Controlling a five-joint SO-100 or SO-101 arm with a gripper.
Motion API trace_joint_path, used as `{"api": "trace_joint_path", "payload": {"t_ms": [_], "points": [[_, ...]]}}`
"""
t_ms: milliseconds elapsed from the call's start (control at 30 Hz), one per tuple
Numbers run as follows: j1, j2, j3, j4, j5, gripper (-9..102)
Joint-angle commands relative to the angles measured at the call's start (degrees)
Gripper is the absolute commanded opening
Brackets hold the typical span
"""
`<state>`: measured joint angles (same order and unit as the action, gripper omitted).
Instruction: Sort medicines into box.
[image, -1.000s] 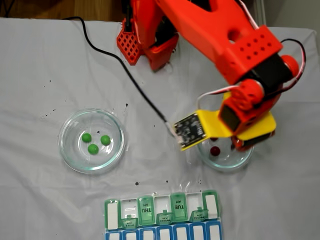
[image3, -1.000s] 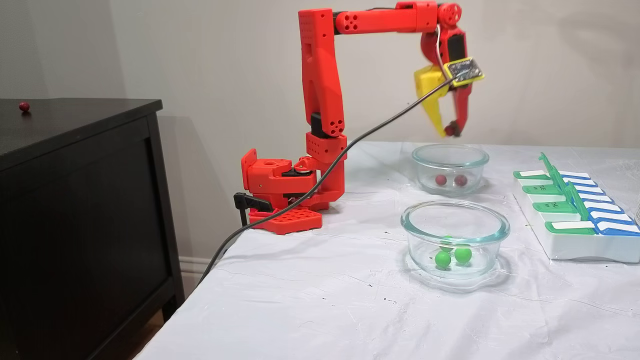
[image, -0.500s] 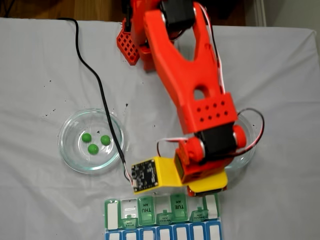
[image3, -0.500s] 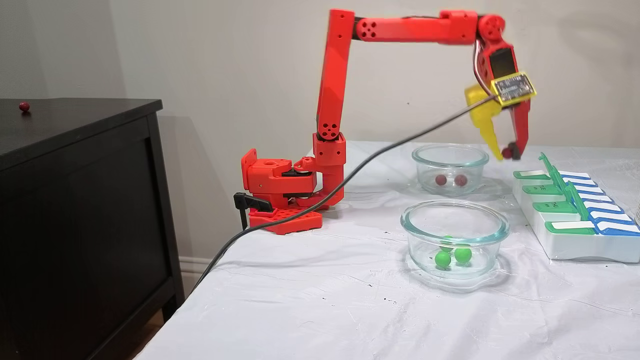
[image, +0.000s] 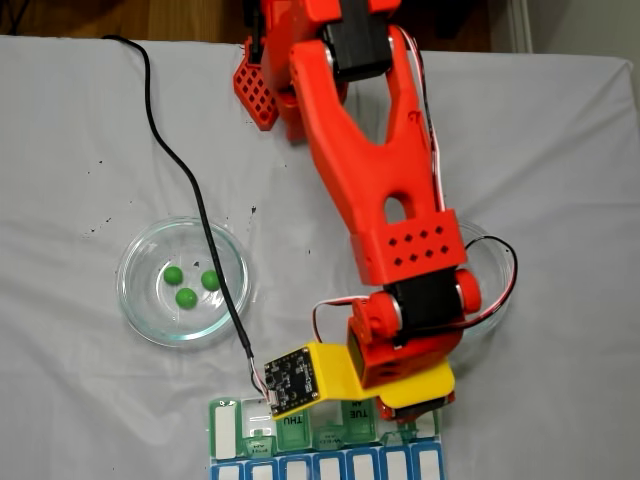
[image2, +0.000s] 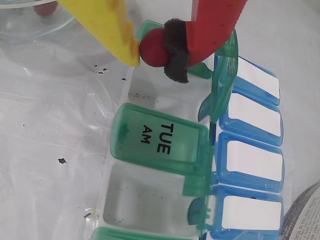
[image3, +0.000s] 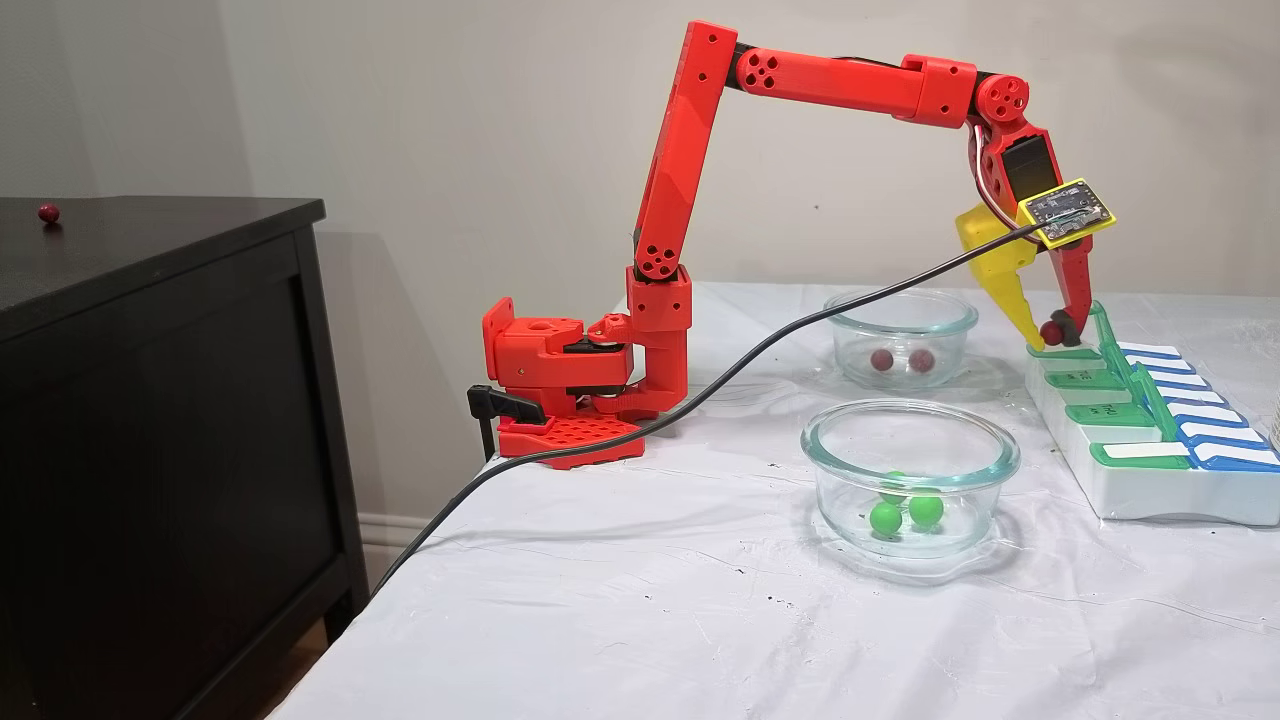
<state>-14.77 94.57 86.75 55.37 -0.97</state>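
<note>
**Red pill pinched above the pill box**

The white-covered table fills the lower half of the side-on fixed view, with a dark cabinet at the left edge. The red arm rises from its base at mid-frame and reaches across to the right, bending down over the pill box at the right edge. In the top-down fixed view the arm runs from the top centre down to the bottom centre, where the pill box lies along the lower edge.

Two glass dishes stand on the table. The nearer dish holds three green pills; the farther dish holds two dark red pills.

The gripper sits at the top of the wrist view, its yellow finger and red finger closed nearly together on one dark red pill (the red finger's black pad presses its right side). The pill hangs over an open white cell just above the closed green lid marked TUE AM. In the side-on fixed view the gripper is just over the far end of the box.

A lone red pill rests on the cabinet top, upper left.
</note>
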Motion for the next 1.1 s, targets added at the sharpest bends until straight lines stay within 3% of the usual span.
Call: {"api": "trace_joint_path", "payload": {"t_ms": [0, 400, 467, 767, 867, 1067], "points": [[-0.1, 4.5, -3.0, -4.0, -0.1, 0], [0.8, 0.7, -4.3, -6.6, -3.7, 0], [0.7, 0.7, -4.6, -6.1, -3.9, 12], [-0.7, 4.0, -3.7, -1.7, -4.3, 24], [-1.1, 5.4, -3.5, -0.7, -4.4, 23], [-2.5, 14.3, -3.2, 2.8, -4.7, 4]]}}
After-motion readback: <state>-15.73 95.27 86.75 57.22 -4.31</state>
